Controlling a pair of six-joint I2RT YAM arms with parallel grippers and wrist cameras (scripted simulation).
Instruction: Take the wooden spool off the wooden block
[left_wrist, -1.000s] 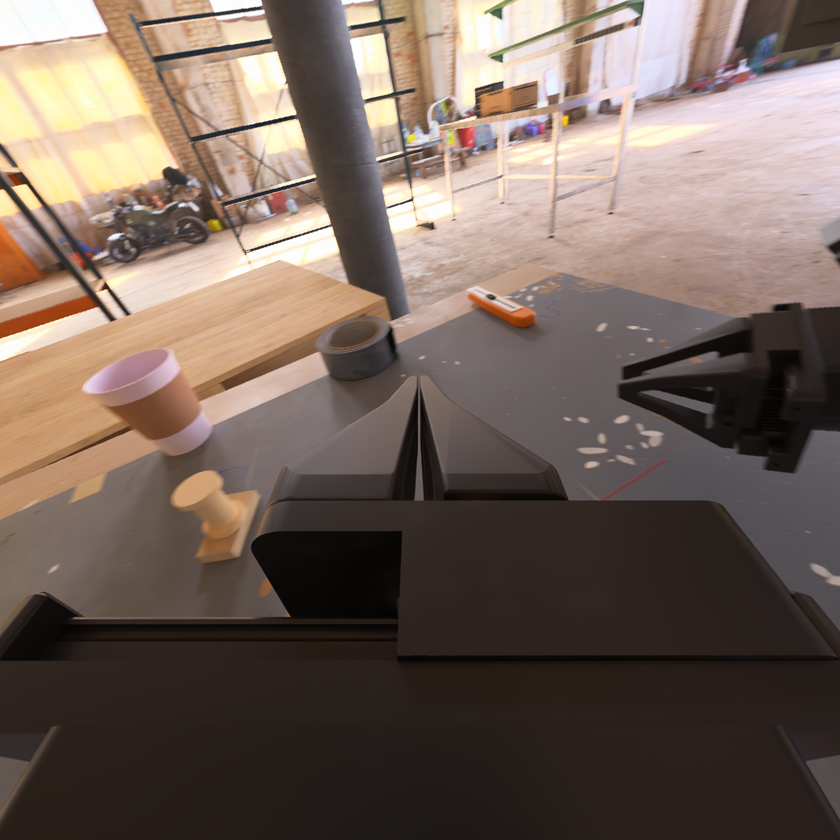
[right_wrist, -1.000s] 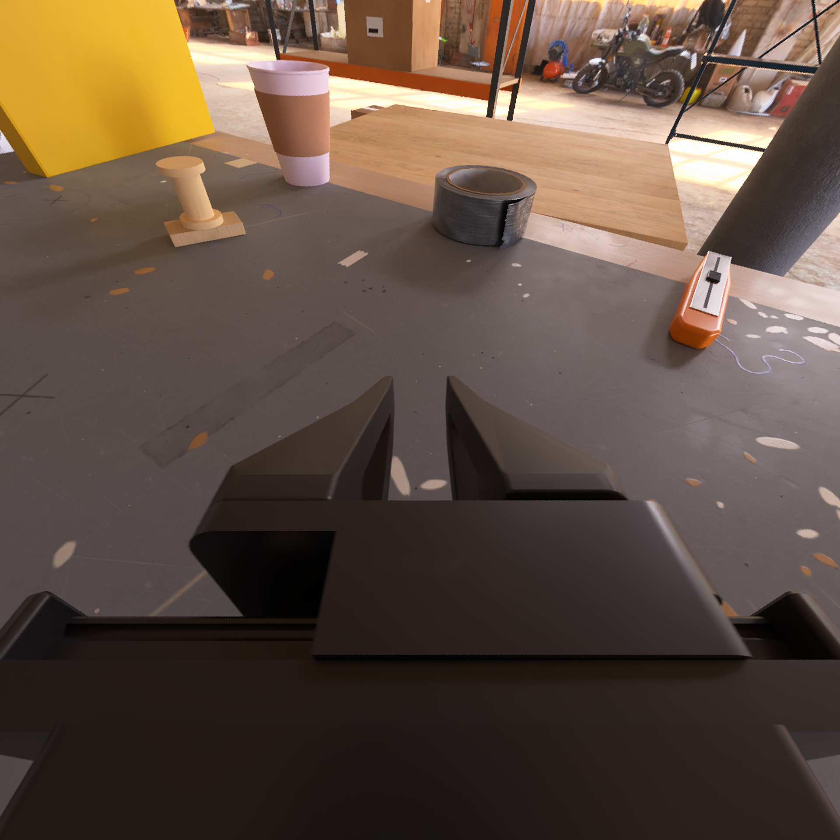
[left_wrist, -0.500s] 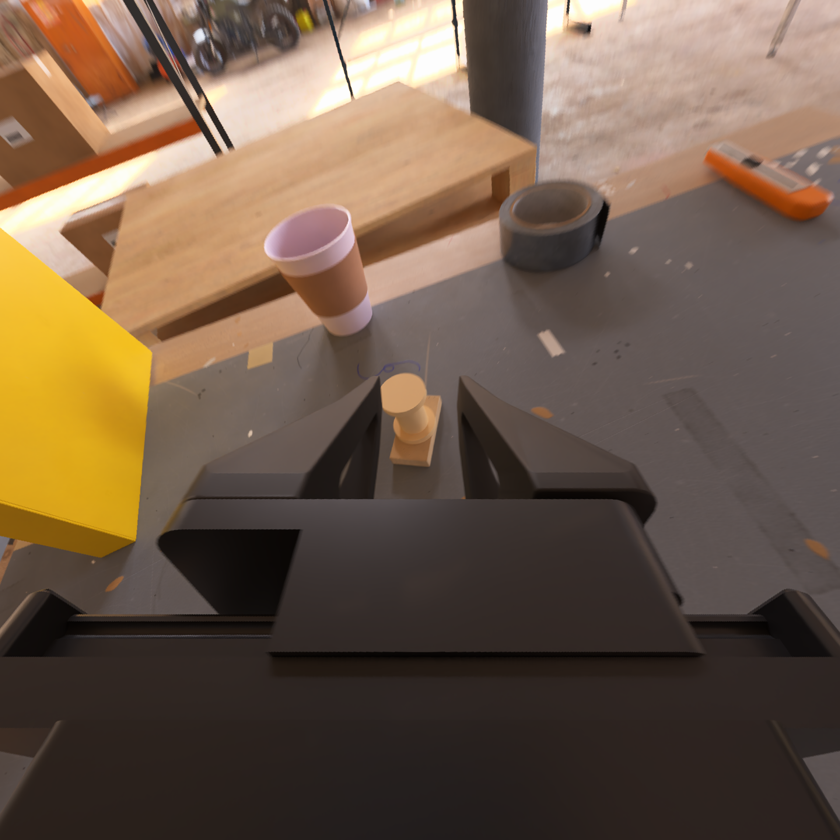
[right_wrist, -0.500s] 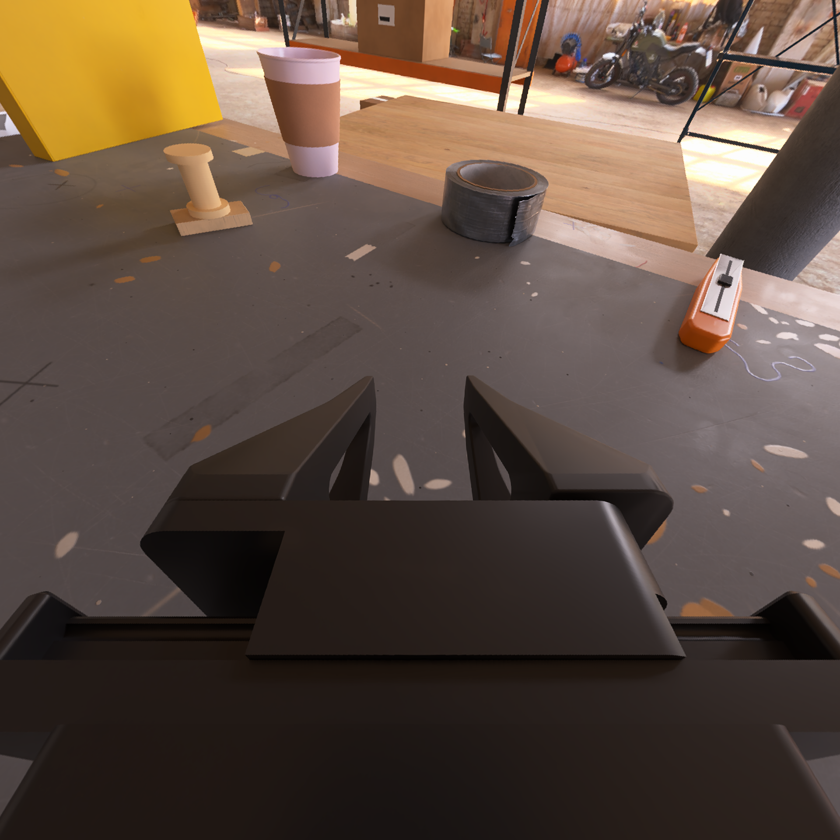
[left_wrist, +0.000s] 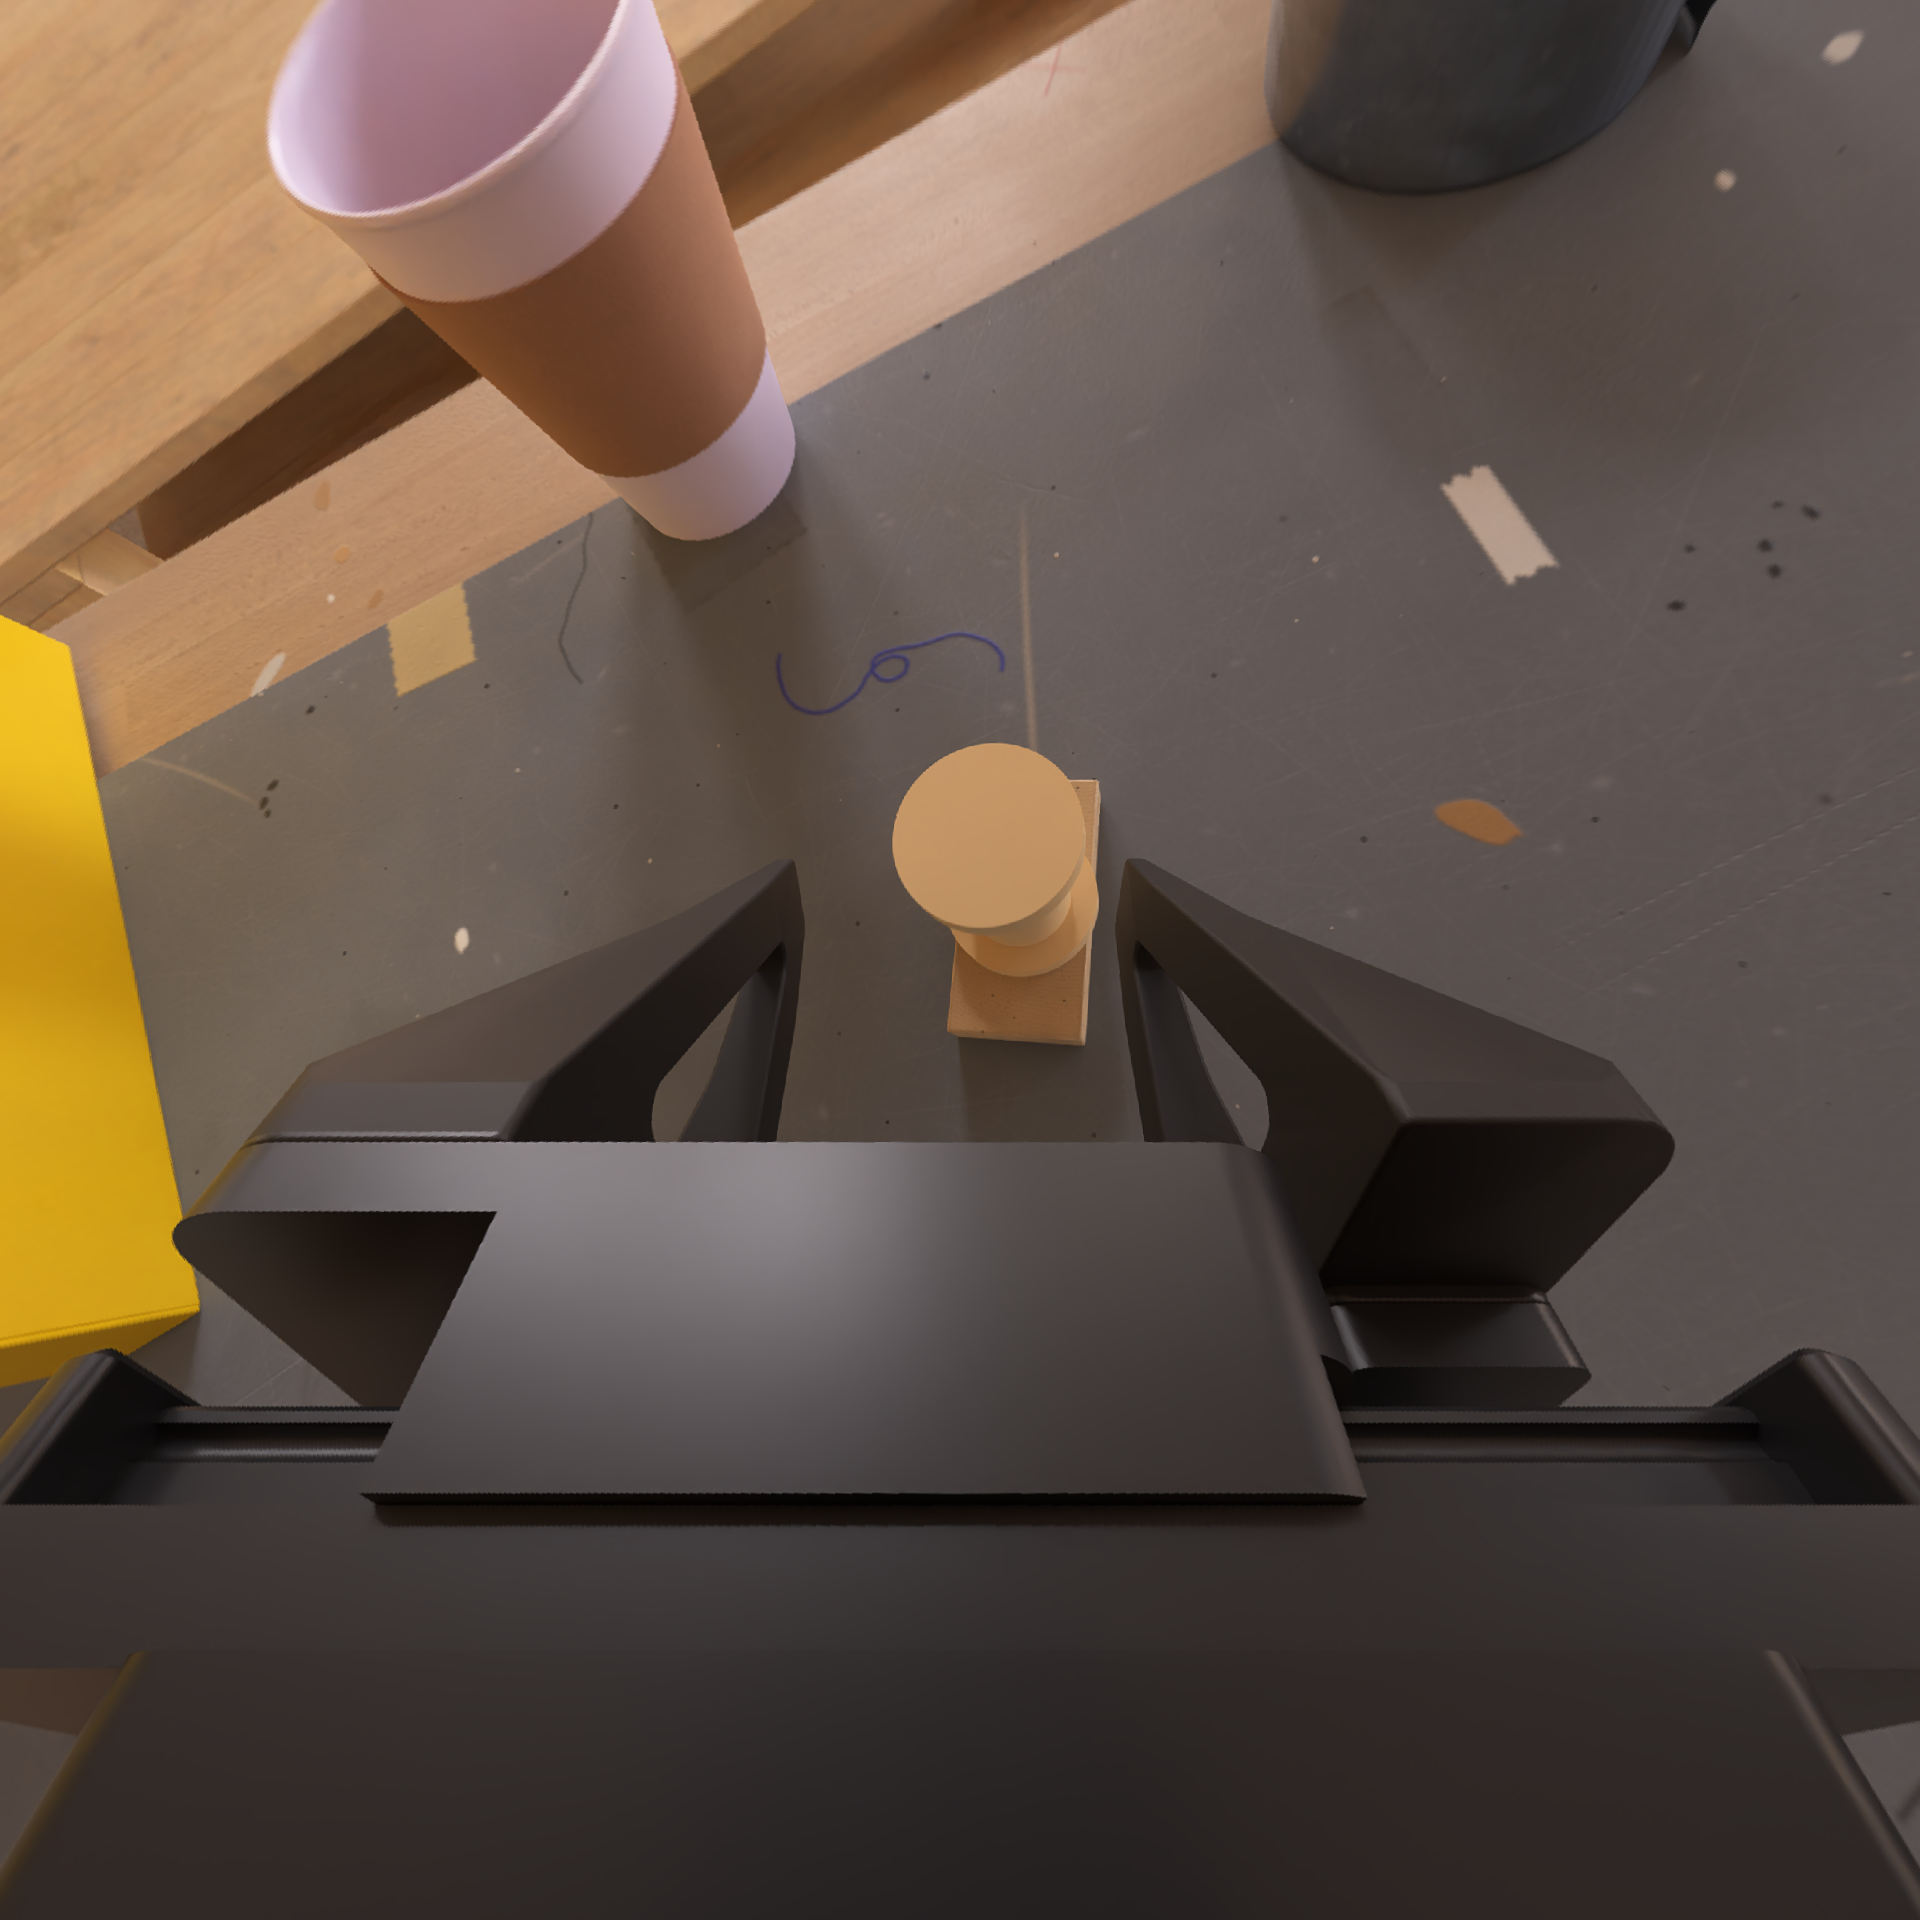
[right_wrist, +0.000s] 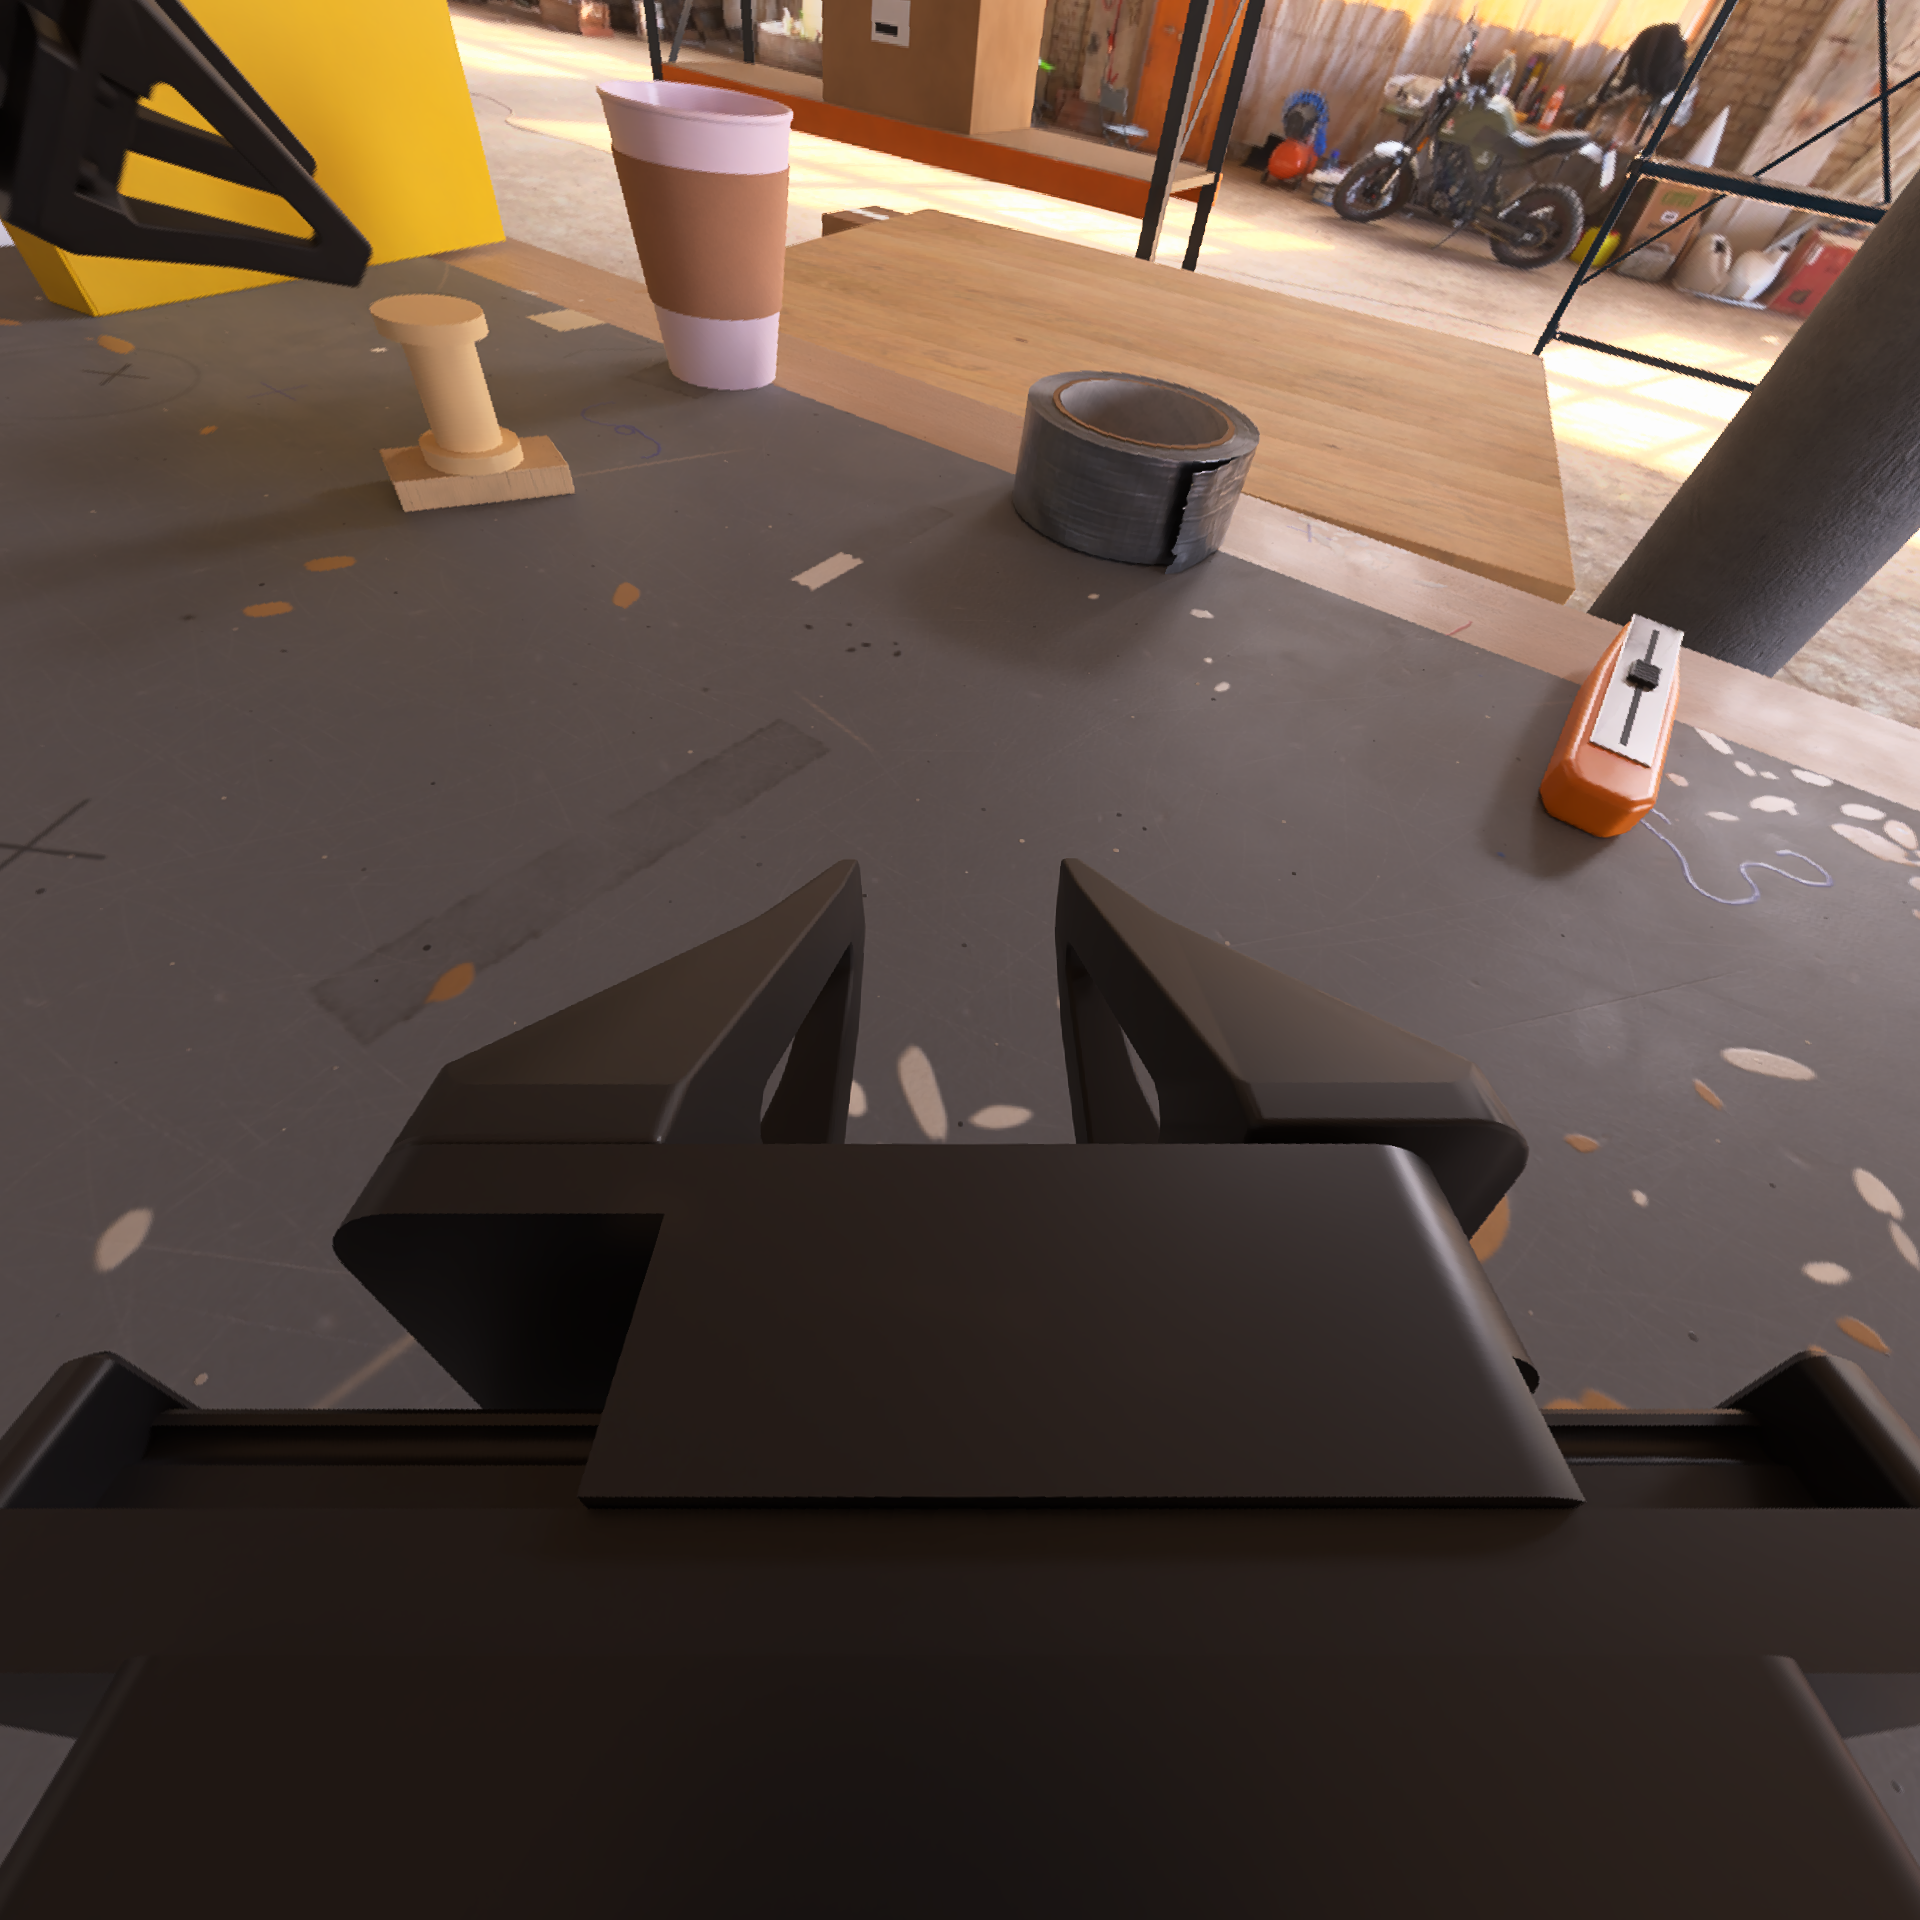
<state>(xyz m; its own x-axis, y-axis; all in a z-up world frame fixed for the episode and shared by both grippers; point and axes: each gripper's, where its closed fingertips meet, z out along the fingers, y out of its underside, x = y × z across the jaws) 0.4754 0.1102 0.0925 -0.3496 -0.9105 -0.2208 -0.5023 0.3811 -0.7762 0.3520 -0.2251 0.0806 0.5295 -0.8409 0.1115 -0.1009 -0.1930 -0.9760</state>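
Note:
A light wooden spool (left_wrist: 987, 836) stands upright on a small flat wooden block (left_wrist: 1018, 1003) on the grey table. My left gripper (left_wrist: 961, 868) is open above them, one finger on each side of the spool, not touching it. In the right wrist view the spool (right_wrist: 449, 379) and block (right_wrist: 488, 480) stand at far left, with the left gripper's fingers (right_wrist: 223, 223) above and left of them. My right gripper (right_wrist: 958, 868) is open and empty over the bare middle of the table, far from the spool.
A pink and brown paper cup (left_wrist: 540, 249) (right_wrist: 707, 223) stands just beyond the spool. A grey tape roll (right_wrist: 1132, 468) and an orange utility knife (right_wrist: 1616, 727) lie to the right. A yellow box (left_wrist: 73, 997) stands at left. A wooden bench (right_wrist: 1195, 353) lies past the table's far edge.
My left gripper swung left and down over the spool, and opened from shut to wide. My right gripper opened a little wider and edged forward.

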